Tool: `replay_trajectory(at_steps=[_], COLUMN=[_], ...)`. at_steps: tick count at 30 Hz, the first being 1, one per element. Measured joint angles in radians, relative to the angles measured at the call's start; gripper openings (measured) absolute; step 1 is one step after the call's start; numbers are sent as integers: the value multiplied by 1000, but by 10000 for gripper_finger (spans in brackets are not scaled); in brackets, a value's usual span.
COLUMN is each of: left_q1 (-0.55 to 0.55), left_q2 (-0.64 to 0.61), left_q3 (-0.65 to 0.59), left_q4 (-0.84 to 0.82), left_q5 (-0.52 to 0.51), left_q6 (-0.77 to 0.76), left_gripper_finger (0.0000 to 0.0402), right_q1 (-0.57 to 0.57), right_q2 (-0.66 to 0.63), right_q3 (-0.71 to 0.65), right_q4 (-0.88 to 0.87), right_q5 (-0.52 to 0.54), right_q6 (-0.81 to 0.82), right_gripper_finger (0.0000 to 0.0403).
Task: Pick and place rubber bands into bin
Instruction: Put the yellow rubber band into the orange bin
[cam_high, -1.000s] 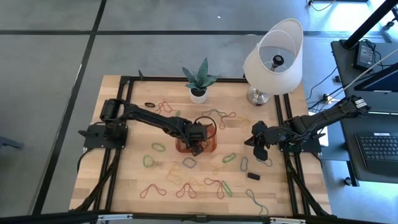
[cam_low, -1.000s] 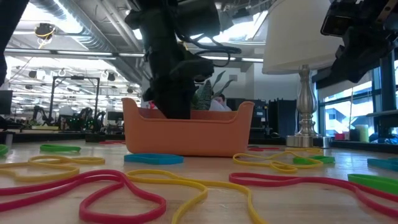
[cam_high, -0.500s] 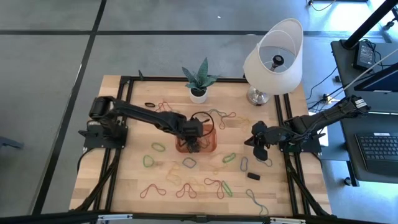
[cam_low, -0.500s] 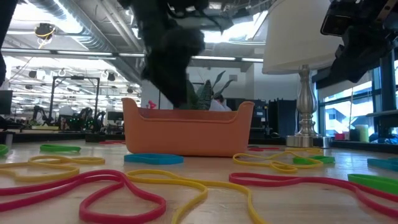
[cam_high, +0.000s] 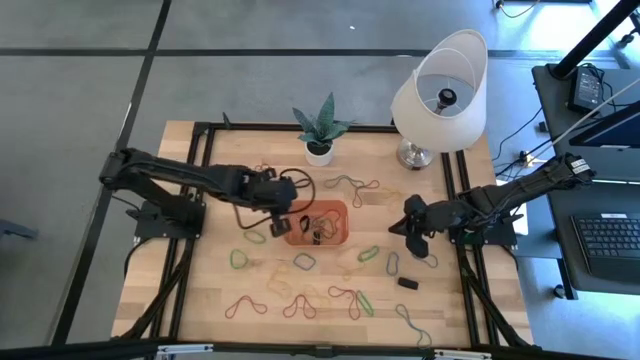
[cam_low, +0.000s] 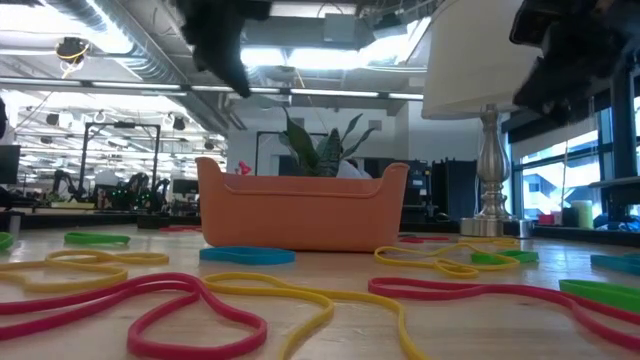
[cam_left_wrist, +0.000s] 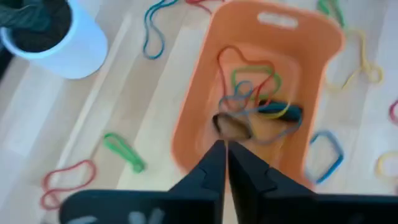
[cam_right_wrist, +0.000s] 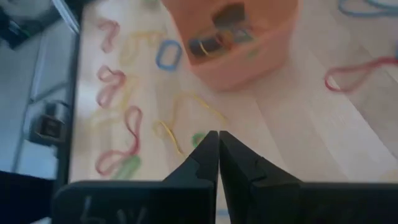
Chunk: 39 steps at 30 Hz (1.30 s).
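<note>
Fig. bkgd, for you | floor (cam_high: 80, 90): grey w/ dark seams | desk (cam_high: 590, 215) w/ keyboard (cam_high: 608, 236) at table's right | hall beyond: ceiling light strips (cam_low: 330, 93), windows (cam_low: 560, 165) on right

No legible text, label, brand, number or sign appears in any view; faint marks on the wrist mounts remain unreadable.

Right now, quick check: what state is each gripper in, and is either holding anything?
Left gripper: closed, holding nothing, above the bin's edge.
Right gripper: closed, holding nothing, waiting at the table's right side.
</note>
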Motion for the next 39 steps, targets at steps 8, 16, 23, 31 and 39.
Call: replay_trajectory(at_steps=[8,16,23,31,39], left_q1=[-1,2,18,44,54], left_q2=[-209,-427,-570,-632,-637], left_q3=[-262,-486,-577,-588,-588], left_q4=[117,176,179,175,173], left_q5=[12,42,44,44,70], left_q6=[40,65,105,194,210], left_gripper_finger=[2,2,3,3,3], right_q1=[18,18,8,-54,-61], right_q2=[172,520,772,962,1034], right_q3=[132,441,614,626,626], right_q4=[56,-244,-474,-442,-342], right_q5=[122,108,96,-97,-132], right_q6=[-31,37,215,360,420], right_gripper_finger=[3,3,22,74,127])
